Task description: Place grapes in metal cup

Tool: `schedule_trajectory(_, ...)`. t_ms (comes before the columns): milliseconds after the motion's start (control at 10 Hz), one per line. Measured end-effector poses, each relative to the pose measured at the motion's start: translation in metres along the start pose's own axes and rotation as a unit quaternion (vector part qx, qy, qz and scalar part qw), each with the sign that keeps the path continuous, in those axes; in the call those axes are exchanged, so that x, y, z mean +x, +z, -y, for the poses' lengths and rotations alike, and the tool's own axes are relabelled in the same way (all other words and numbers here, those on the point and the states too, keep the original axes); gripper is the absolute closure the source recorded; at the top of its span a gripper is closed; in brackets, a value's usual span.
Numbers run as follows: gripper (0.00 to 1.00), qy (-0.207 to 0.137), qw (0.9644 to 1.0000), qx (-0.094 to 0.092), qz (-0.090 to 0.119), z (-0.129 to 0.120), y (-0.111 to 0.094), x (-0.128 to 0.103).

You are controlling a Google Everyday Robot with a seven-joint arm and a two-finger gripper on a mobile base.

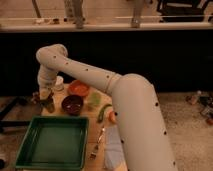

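At the tabletop's (98,131) far-left corner the gripper (46,98) hangs over the metal cup (48,105). I can't spot the grapes, presumably carried. A release off-centre could spill them or tip that narrow cup.

Arm: white, reaching far-left across the scene, elbow bent downward; gripper (46,98) hanging low at left end

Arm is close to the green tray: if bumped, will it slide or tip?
Likely slides rather than tips: the green tray sits wide, low and flat. Probably light, since it looks empty. The gripper hangs just beyond its far left corner.
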Motion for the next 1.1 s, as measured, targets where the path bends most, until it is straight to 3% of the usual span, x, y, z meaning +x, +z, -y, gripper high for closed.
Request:
schedule_trajectory(400, 1.00, -0.003, 0.9987, -0.001, -0.050, 0.007, 0.008, -0.002)
schedule_trajectory(600, 1.00, -0.006, 0.9978, -0.002, -0.066, 0.010, 0.011, -0.005)
schedule_trajectory(800, 1.00, -0.002, 0.9975, -0.006, -0.070, 0.014, 0.016, -0.001)
schedule_trajectory(1100, 1.00, 0.007, 0.9979, -0.020, -0.061, 0.020, 0.031, 0.013)
